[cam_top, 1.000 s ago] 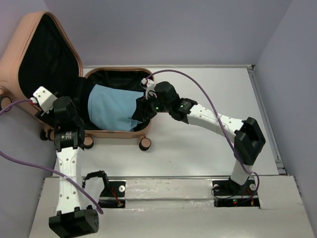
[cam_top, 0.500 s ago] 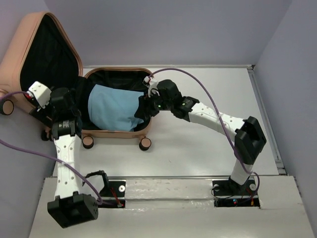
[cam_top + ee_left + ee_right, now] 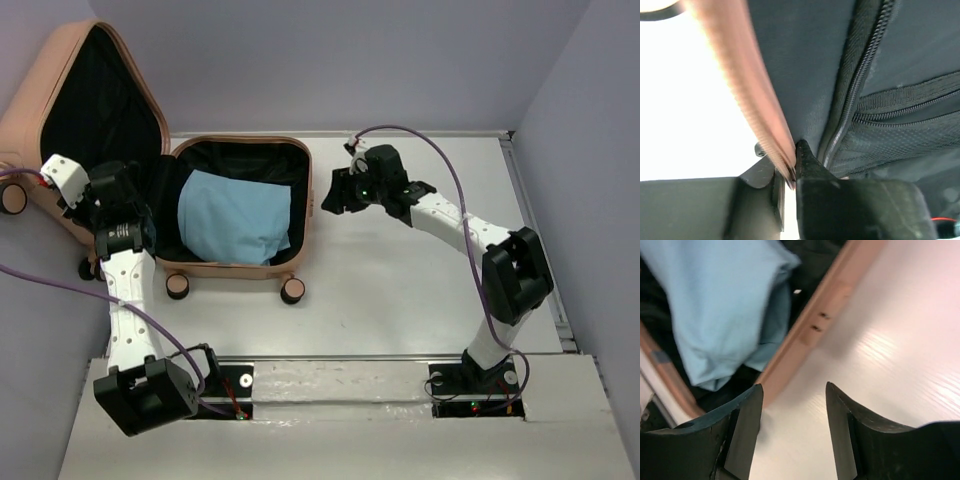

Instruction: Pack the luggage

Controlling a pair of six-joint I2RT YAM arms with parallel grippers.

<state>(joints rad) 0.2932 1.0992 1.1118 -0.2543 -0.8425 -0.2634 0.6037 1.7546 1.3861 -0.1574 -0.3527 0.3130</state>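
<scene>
**White counter, open pink case**

Lilac walls (image 3: pixel 400 60) close in a white counter (image 3: pixel 420 280), and from where I stand nearly everything sits on its left side. A large peach-pink hard-shell suitcase (image 3: pixel 232 269) with rounded corners lies open there. Its base is flat on the counter, and its lid (image 3: pixel 22 110) is raised and leans away to the left, past the counter's edge. Both halves show black fabric lining (image 3: pixel 95 110). A light blue folded cloth (image 3: pixel 235 218) lies in the base and fills most of it, with its lower right corner bunched against the near wall. Two small black-and-peach wheels (image 3: pixel 292 291) stick out from the near wall toward the arms, and another shows at the far left under the lid.

The left arm reaches up to the lid's inner edge. In its wrist view the left pincer (image 3: pixel 791 167) is clenched on the lid's peach rim (image 3: pixel 740 85), one finger on the outside and one pressed against the lining. A black zip (image 3: pixel 860 75) runs up the lining just beside it.

The right arm stretches across from the right side of the counter. The right pincer (image 3: pixel 793 395) is released, its two dark fingers (image 3: pixel 742 425) spread with nothing between them. It hangs over bare counter just beside the suitcase's right wall, outside the case. Its wrist view shows that wall running diagonally, with the blue cloth beyond it. Thin purple cables (image 3: pixel 440 165) loop off both wrists.
</scene>
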